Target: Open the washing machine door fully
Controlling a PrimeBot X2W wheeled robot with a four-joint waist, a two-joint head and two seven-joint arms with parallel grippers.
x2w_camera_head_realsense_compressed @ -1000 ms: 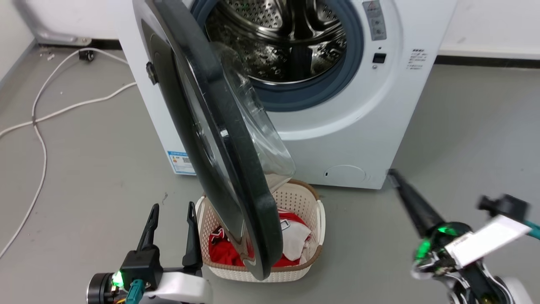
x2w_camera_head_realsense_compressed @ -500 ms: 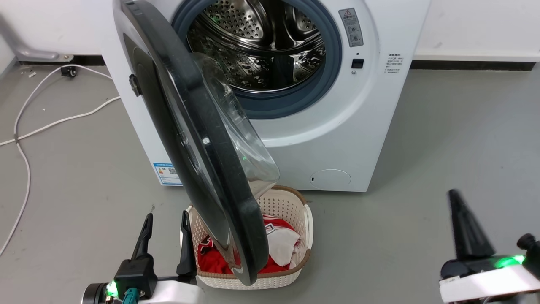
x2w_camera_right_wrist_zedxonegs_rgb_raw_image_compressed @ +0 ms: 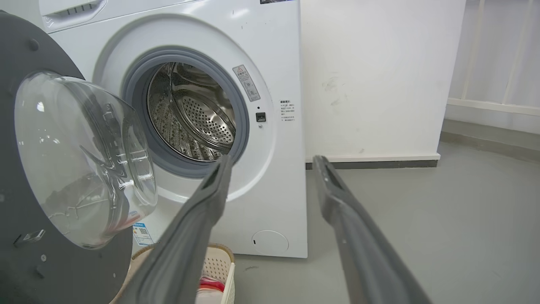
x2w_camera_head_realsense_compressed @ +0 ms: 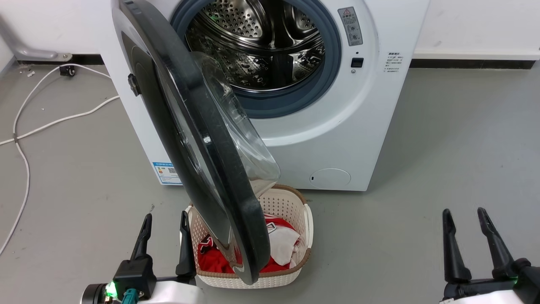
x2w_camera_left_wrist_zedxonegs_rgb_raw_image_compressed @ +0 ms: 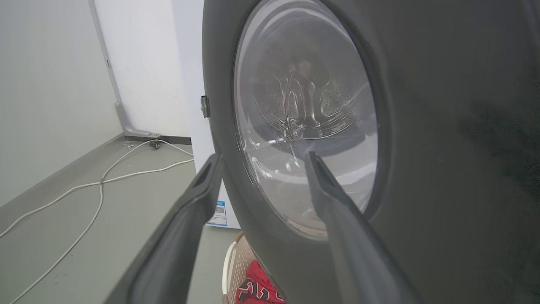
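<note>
Against the far wall stood the washing machine (x2w_camera_head_realsense_compressed: 346,139), white, with its steel perforated drum (x2w_camera_head_realsense_compressed: 261,46) exposed inside a grey gasket (x2w_camera_head_realsense_compressed: 295,99). The washing machine door (x2w_camera_head_realsense_compressed: 198,139) hung from a hinge on the left side of the opening. It was swung out towards the near side and stood almost edge-on to the head camera, with its clear glass bowl bulging to the right. Its lower rim hung above a beige laundry basket (x2w_camera_head_realsense_compressed: 291,198) on the floor just in front of the machine. A red and white garment (x2w_camera_head_realsense_compressed: 211,261) lay in the basket, and its lettering was too hidden to read.

A warning sticker (x2w_camera_head_realsense_compressed: 351,26) with a red triangle at its top sat right of the opening, its small symbols illegible. Below it was a dark latch socket (x2w_camera_head_realsense_compressed: 357,62), and further right a short block of black print (x2w_camera_head_realsense_compressed: 393,61) was too fine to make out. Low on the left of the front panel a blue-edged label (x2w_camera_head_realsense_compressed: 166,172) carried a QR code and tiny text. A round hatch (x2w_camera_head_realsense_compressed: 330,178) sat low on the right.

The left gripper (x2w_camera_head_realsense_compressed: 166,215) hovered well above the floor, left of the basket and facing the door's glossy outer face. Its fingers were spread and held nothing. Whether either finger touched the door could not be told. The right gripper (x2w_camera_head_realsense_compressed: 463,211) hung well to the right over bare grey floor, its fingers likewise parted and empty. A white cable (x2w_camera_head_realsense_compressed: 25,135) trailed across the floor at the far left.
</note>
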